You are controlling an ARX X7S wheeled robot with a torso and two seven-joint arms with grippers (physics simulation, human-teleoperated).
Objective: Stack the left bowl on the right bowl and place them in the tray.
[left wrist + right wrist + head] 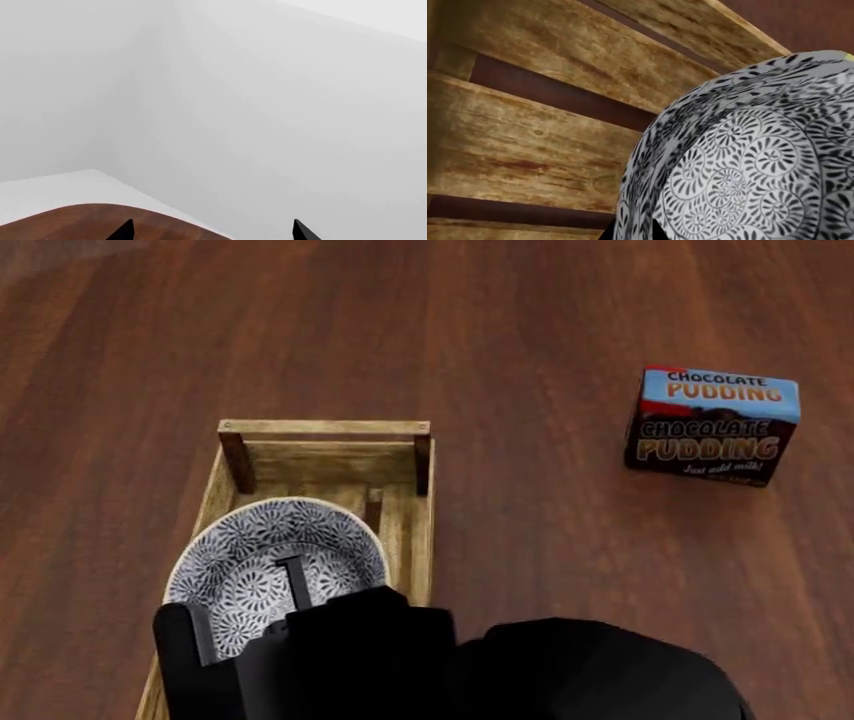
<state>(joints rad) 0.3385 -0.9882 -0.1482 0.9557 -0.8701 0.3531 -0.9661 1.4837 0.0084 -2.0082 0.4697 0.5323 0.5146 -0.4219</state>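
A grey-and-white patterned bowl [274,555] lies inside the light-wood tray [327,427], near its front half. Only one bowl surface shows, and I cannot tell whether another sits beneath it. My right gripper [632,232] is shut on the bowl's [747,165] rim, one finger [294,582] inside and one outside. The tray's slats [527,150] lie close under it in the right wrist view. My left gripper [213,232] is open, with nothing between its fingertips. It points past the table's edge [80,222] toward white walls.
A chocolate pudding box [714,425] stands on the dark wooden table [534,320], to the right of the tray. My black arm [534,670] fills the lower middle of the head view and hides the tray's near end.
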